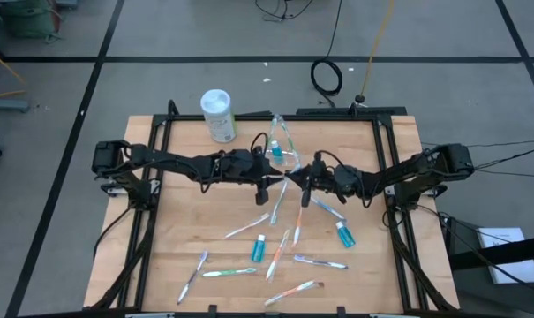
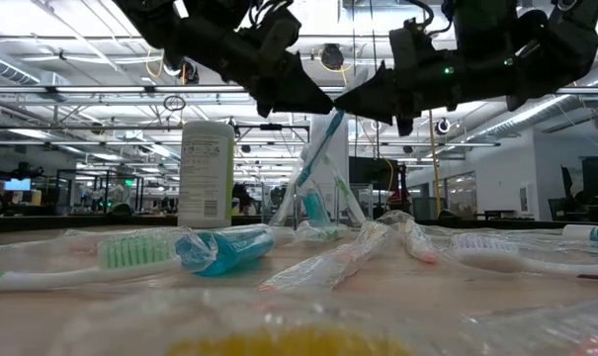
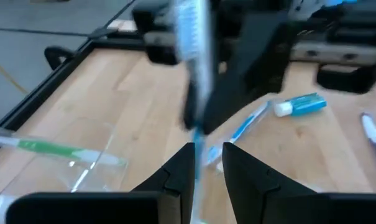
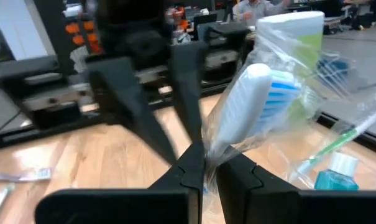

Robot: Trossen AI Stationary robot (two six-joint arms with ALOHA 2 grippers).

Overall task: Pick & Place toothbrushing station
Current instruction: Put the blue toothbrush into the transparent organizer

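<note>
Toothbrush [image 4: 253,102] pinched in right pincer [image 4: 209,163], left pincer [image 3: 207,163] still part open around it.

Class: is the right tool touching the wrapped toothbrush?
Touching. The right wrist view shows the right tool closed on the wrapped toothbrush.

Two dark cabled arms with tapered black fingers [image 4: 191,168].

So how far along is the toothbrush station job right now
Early. Done: the small clear plastic cup holds a couple of toothbrushes and one small blue toothpaste tube. In hand: only the right hand grips one wrapped blue-bristled toothbrush mid-table. Left: about eight wrapped toothbrushes and two toothpaste tubes, including one by the right arm, lie loose on the wooden table.
</note>
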